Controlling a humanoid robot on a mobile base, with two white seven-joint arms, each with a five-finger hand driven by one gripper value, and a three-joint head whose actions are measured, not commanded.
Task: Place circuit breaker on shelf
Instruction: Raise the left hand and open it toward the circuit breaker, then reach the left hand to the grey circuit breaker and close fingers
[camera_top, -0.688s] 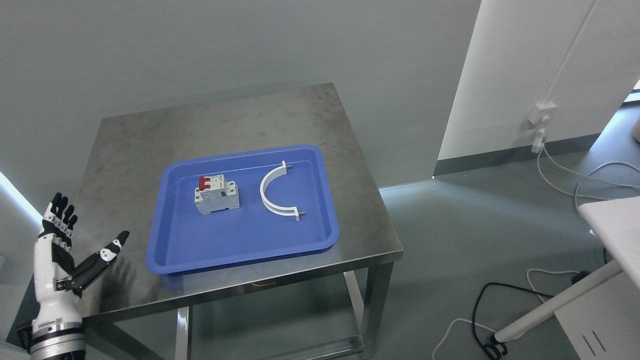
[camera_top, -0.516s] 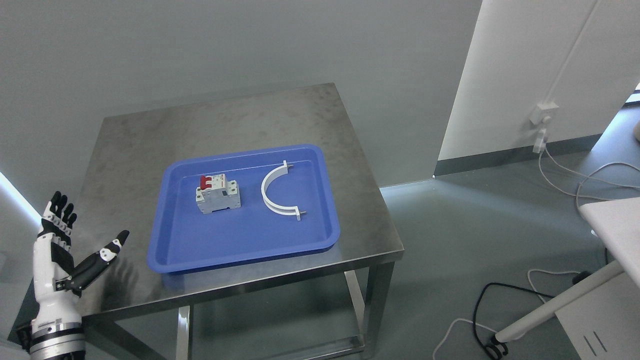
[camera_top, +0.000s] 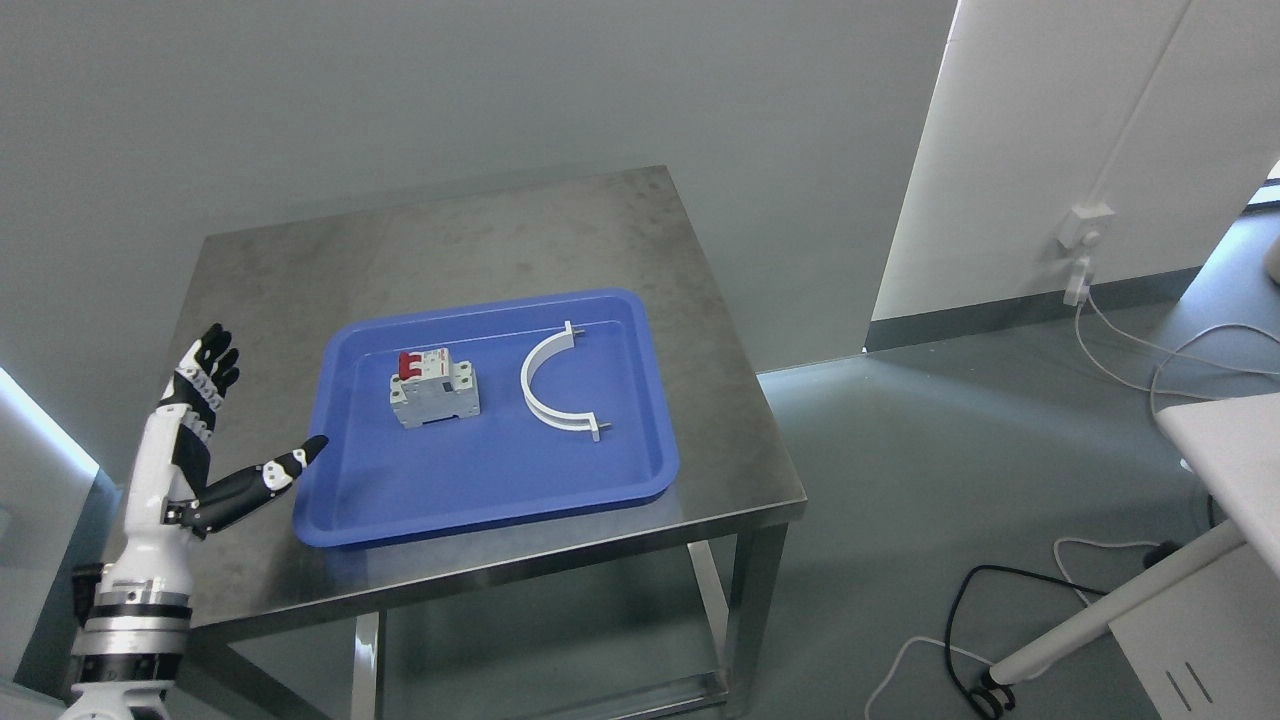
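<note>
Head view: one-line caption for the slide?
Open left hand beside the blue tray holding a circuit breaker and a white curved bracket on a steel table.

We see the breaker (camera_top: 434, 389), a small grey-white block with red switches along its far edge, lying flat in the left half of the blue tray (camera_top: 480, 500), untouched.
</note>
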